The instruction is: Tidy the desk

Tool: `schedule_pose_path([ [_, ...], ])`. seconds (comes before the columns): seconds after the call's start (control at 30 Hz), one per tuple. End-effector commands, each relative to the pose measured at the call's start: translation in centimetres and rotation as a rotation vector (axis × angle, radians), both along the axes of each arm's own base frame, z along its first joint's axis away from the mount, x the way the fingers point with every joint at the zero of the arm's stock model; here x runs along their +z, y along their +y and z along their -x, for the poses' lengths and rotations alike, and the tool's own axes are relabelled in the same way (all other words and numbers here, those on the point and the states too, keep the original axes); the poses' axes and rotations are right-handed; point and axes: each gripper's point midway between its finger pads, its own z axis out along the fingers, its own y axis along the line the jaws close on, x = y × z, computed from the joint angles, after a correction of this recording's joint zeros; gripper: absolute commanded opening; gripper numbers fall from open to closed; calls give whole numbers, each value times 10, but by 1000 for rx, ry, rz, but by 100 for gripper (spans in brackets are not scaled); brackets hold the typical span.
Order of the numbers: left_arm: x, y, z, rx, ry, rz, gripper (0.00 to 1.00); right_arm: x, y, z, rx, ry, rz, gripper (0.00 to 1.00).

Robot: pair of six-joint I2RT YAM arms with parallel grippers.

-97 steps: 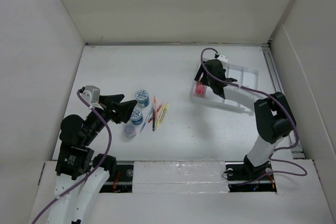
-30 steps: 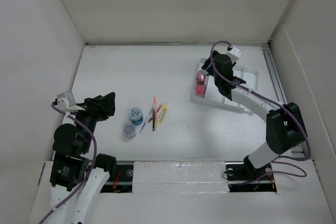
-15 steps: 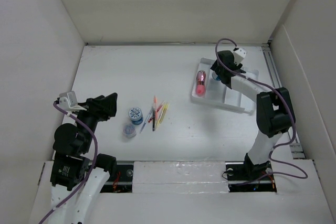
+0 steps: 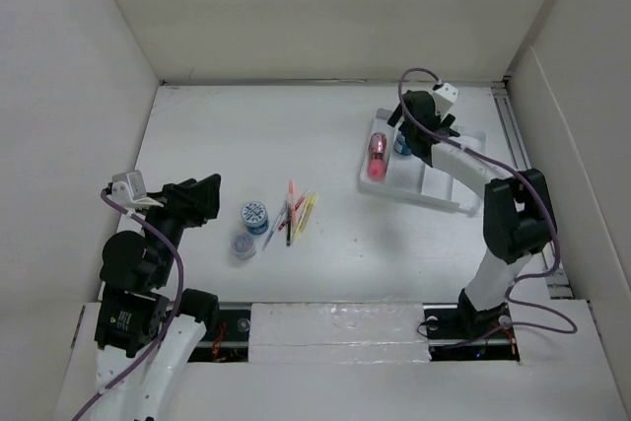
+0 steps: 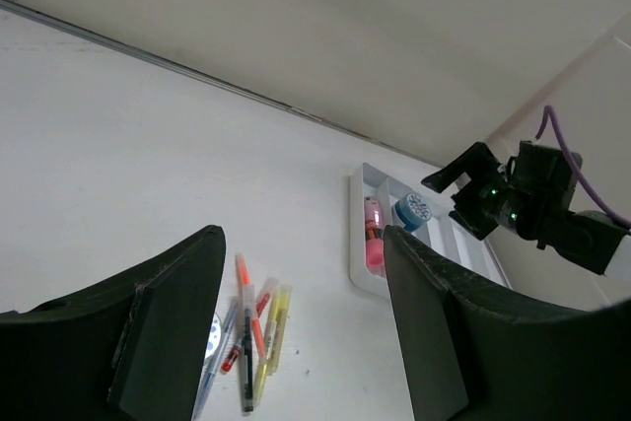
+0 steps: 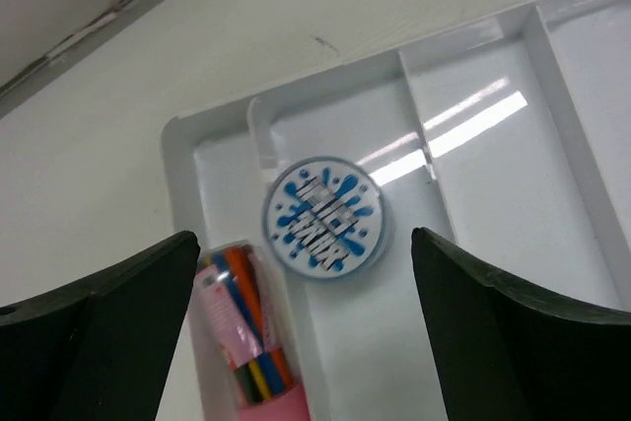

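The desk (image 4: 246,130) is a broad white tabletop, walled on 3 sides. Toward its far right corner lies a white tray (image 4: 449,160) with several compartments, set a little askew to the desk's edges. A pink case (image 4: 376,157) lies lengthwise in the tray's leftmost compartment, and the right wrist view shows coloured sticks through its clear end. Just beside the case, at the far end of the next compartment, sits a blue-lidded tub (image 6: 325,216), round, with white lettering on the lid. The right gripper (image 6: 304,236) hangs over that tub with its fingers spread wide, holding nothing and clear of the lid.

Around the middle of the desk, somewhat nearer the front edge, lies a loose bunch of pens (image 4: 296,212) in orange, pink, yellow and dark colours, roughly parallel. Just left of them stands a second tub (image 4: 254,213), also with a blue and white lid. A smaller paler tub (image 4: 242,244) sits just beside it toward the front edge.

The left gripper (image 4: 209,199) is near the left edge, pointing toward these 2 tubs but apart from them, its fingers spread and empty
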Motion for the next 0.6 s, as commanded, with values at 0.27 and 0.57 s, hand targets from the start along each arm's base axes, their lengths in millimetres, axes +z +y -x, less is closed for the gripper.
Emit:
schedule_pose_path([
  [0.27, 9, 1, -2, 6, -36, -4, 61, 63, 238, 108, 648, -270, -32, 8],
  [0.57, 13, 2, 2, 7, -54, 1, 61, 17, 391, 222, 1016, -208, 69, 100],
])
